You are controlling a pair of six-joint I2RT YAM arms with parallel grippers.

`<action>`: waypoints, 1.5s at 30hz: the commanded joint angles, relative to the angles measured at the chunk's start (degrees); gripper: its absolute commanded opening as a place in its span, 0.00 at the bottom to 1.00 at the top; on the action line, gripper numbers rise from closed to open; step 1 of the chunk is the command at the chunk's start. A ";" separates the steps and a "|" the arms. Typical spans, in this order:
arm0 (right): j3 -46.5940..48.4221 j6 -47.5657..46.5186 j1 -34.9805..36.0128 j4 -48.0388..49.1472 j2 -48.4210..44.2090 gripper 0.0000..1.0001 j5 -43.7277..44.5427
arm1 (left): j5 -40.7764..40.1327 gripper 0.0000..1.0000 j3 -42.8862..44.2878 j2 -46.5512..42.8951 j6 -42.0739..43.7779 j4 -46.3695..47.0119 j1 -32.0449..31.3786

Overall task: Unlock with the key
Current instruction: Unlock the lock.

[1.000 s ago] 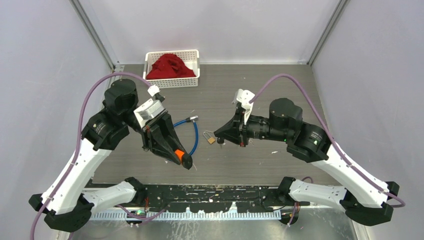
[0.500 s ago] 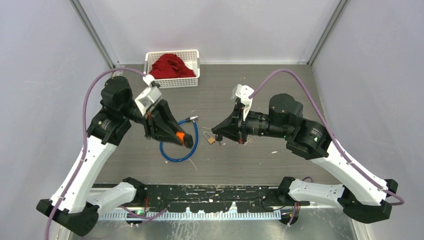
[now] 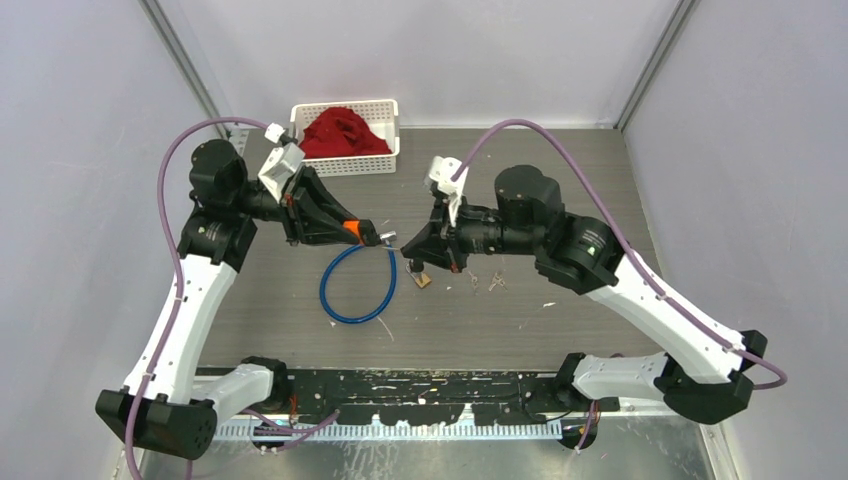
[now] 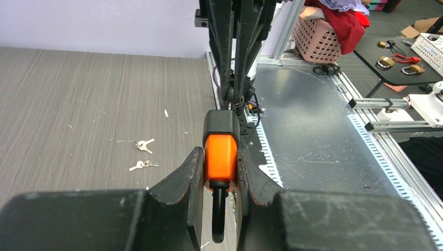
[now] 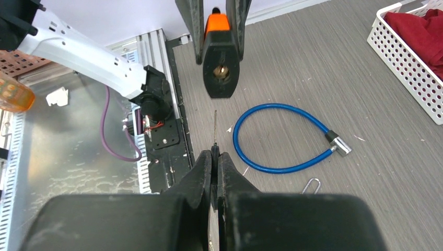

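An orange and black padlock [image 4: 220, 157] sits clamped between my left gripper's [image 4: 220, 154] fingers, its black shackle [image 4: 219, 219] pointing back toward the wrist. In the right wrist view the padlock's black end [image 5: 222, 70] faces me with its keyhole showing. My right gripper [image 5: 214, 155] is shut on the black head of a key [image 5: 214, 125]. The thin blade points at the keyhole, a short gap away. From above, the left gripper [image 3: 366, 234] and right gripper [image 3: 410, 247] face each other tip to tip above the table.
A blue cable lock [image 3: 357, 292] lies looped under the grippers. A small brass padlock [image 3: 421, 279] sits beside it. Loose keys [image 4: 141, 145] lie on the table. A white basket [image 3: 345, 165] with red cloth stands at the back left.
The left arm swung the padlock slightly down and back from the near edge to the table's middle. The right arm shifted left with the key, so the two now face each other closely.
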 commanded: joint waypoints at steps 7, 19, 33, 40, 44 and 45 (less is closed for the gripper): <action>7.54 -3.21 -0.34 2.31 3.67 0.01 -0.82 | 8.98 0.00 -2.46 -0.56 -0.25 4.46 1.50; 8.12 -2.89 -1.36 2.09 4.87 0.01 -1.42 | 8.98 0.00 -4.00 -1.71 -0.54 4.54 1.48; 5.59 -1.93 -3.42 4.29 5.90 0.01 -5.00 | 8.97 0.00 -4.06 -1.72 -1.31 4.39 1.38; 5.35 -1.62 -3.85 4.59 6.12 0.01 -5.84 | 8.97 0.00 -4.13 -2.09 -1.29 4.28 1.34; 5.42 -1.18 -4.05 4.88 6.49 0.01 -6.55 | 8.96 0.00 -4.19 -2.13 -1.37 4.28 1.29; 5.39 -1.13 -4.09 4.86 6.60 0.01 -6.87 | 8.98 0.00 -4.19 -2.08 -1.39 4.27 1.34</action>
